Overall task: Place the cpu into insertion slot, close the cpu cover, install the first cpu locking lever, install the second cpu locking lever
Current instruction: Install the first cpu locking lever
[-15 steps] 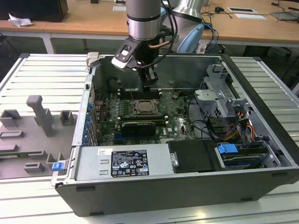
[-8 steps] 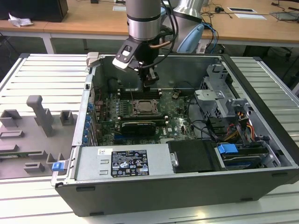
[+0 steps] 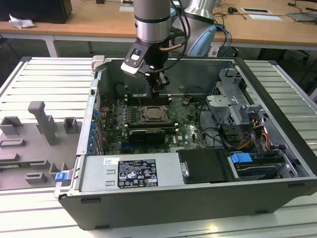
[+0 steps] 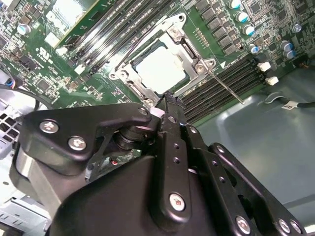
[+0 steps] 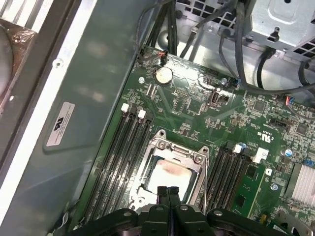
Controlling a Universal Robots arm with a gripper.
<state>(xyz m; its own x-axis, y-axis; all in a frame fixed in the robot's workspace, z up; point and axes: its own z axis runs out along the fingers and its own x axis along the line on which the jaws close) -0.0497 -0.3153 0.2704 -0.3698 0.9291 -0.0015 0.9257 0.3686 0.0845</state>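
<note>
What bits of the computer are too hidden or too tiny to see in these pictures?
1. First wrist view: the claw covers the near edge of the insertion slot and part of the cpu.
2. Second wrist view: the claw's black body hides much of the green board, and whether its tips touch anything.
3. Exterior view: the slot is far off, so its small parts are too tiny to tell.

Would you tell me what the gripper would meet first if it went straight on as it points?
Probably the cpu, right below the gripper; depth is unclear.
</note>
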